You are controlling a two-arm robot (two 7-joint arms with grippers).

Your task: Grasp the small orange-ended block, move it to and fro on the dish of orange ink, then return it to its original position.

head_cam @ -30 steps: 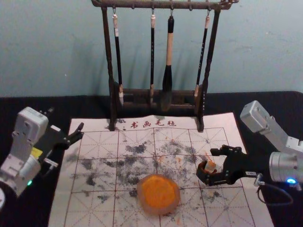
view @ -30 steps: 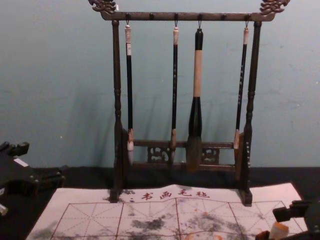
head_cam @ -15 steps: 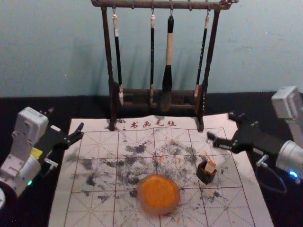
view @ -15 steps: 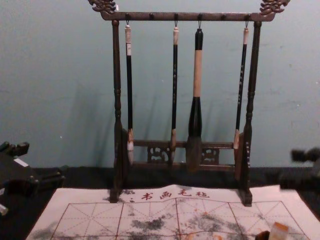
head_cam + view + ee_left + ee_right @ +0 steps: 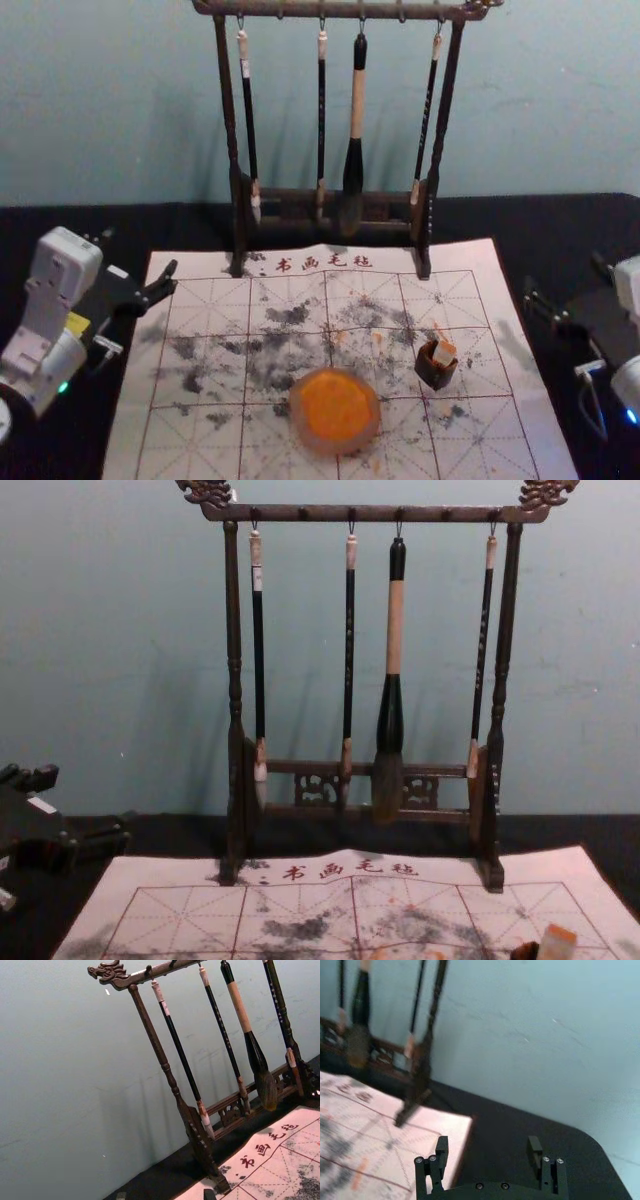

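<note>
From my end, the right tool (image 5: 565, 283) hangs over the right side of the bench (image 5: 480, 224), just off the right edge of the mat (image 5: 200, 440); its fingers are spread wide, with nothing between them. The block (image 5: 444, 352) is tilted in the small dark holder (image 5: 434, 373), on the right half of the mat, and my chest view puts its orange end (image 5: 562, 934) uppermost. I see the dish (image 5: 373, 425) of orange ink (image 5: 335, 405) to the holder's left, on the mat and apart from it. My left tool (image 5: 138, 258) is parked by the mat's far left corner, also wide and empty. The brush rack (image 5: 237, 220) stands toward the bench's far edge.
</note>
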